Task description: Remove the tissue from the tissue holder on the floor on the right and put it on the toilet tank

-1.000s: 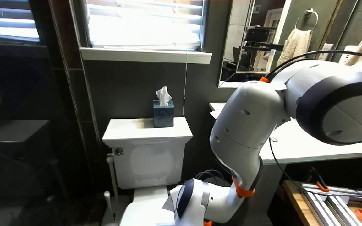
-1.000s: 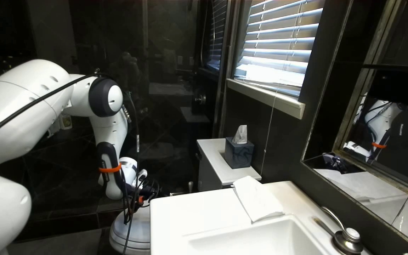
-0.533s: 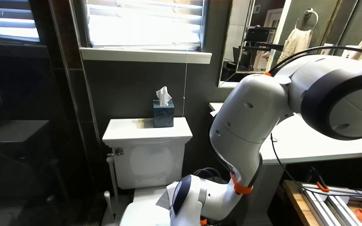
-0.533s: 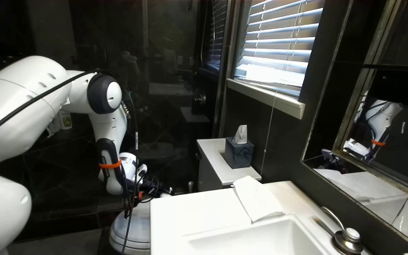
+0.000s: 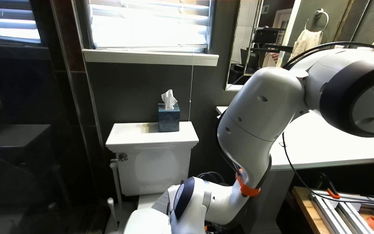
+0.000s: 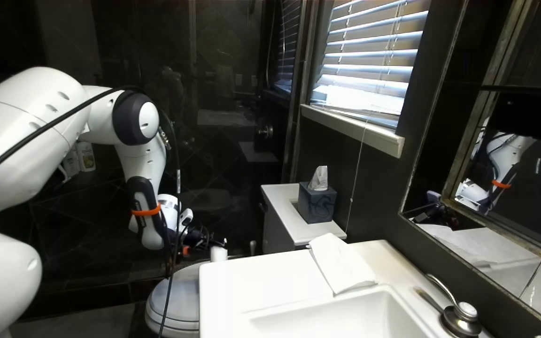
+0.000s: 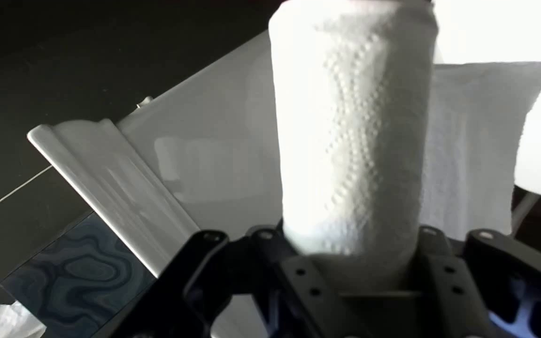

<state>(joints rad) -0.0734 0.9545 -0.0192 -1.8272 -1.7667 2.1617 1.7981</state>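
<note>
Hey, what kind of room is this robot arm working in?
Almost certainly a bathroom: an exterior view shows a toilet tank, another camera angle catches a white sink, and the pincer holds a white paper roll.

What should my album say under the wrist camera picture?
The gripper holds a white toilet roll, with the toilet tank and blue tissue box beyond.

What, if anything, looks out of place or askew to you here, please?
A loose white paper flap hangs beside the embossed white cylindrical paper roll held by the black end effector, apparently unwound from it. In an exterior view, a white sheet lies askew on the white sink counter, jutting past its edge.
</note>
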